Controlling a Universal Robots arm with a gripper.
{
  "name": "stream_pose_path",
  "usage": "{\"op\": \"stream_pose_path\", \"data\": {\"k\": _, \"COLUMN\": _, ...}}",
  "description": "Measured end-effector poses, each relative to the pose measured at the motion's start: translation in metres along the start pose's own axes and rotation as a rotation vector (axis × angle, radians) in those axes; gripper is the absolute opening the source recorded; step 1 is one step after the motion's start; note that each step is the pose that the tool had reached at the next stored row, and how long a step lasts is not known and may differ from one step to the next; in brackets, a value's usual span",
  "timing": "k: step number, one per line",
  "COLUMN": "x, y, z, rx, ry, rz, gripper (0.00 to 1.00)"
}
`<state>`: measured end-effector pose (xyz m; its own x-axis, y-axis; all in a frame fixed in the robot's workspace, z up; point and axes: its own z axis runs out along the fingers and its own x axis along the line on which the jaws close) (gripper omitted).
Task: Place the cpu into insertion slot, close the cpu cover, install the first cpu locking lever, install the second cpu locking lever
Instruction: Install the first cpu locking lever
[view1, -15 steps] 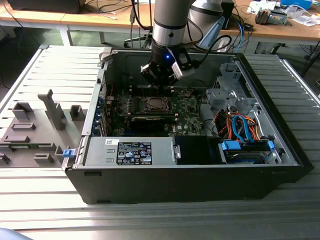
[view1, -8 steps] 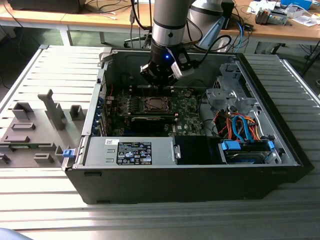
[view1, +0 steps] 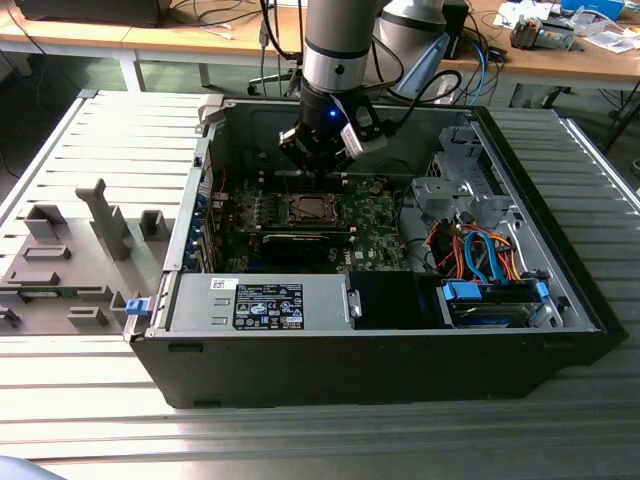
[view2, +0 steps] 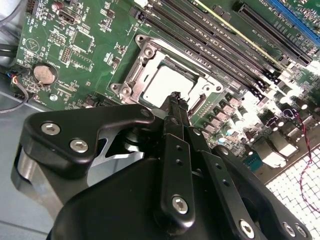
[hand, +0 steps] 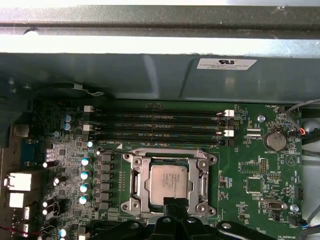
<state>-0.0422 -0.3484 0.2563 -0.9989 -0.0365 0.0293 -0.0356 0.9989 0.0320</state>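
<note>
From my station I see the slatted metal counter (view1: 90, 130) carrying an open black computer case (view1: 380, 360), lying on its side with its inside facing up. Inside it the green circuit board (view1: 375, 215) lies flat, with a grey power supply box (view1: 255, 300) along the near wall and a blue drive bay (view1: 490, 300) with orange and blue cables toward the exterior view's right. On the counter at the exterior view's left stands a set of grey plastic holders (view1: 70, 255).

My arm (view1: 340, 50) reaches down into the case from the far side, and the pincer (view2: 176, 100) hangs just above the board, close over the socket. In the second wrist view its two black fingertips (view2: 172, 102) sit pressed together with nothing between them, so I read it as clenched and carrying nothing.

The long memory slots (hand: 155, 125) run in a row just beside the insertion slot (hand: 134, 182). In both wrist views the cpu (hand: 169, 184) lies flat inside the insertion slot, its silver-grey top showing. The cpu cover (hand: 145, 186) frames the chip, its cut-out centre around the metal top; I cannot tell whether it lies fully down. A round coin battery (hand: 275, 140) sits on the board, well apart from the socket.
</note>
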Motion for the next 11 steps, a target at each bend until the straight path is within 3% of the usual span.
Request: {"op": "stream_pose_path", "data": {"k": 11, "x": 0.003, "y": 0.0001, "z": 0.0001, "rx": 0.0, "ry": -0.0001, "rz": 0.0, "gripper": 0.11}}
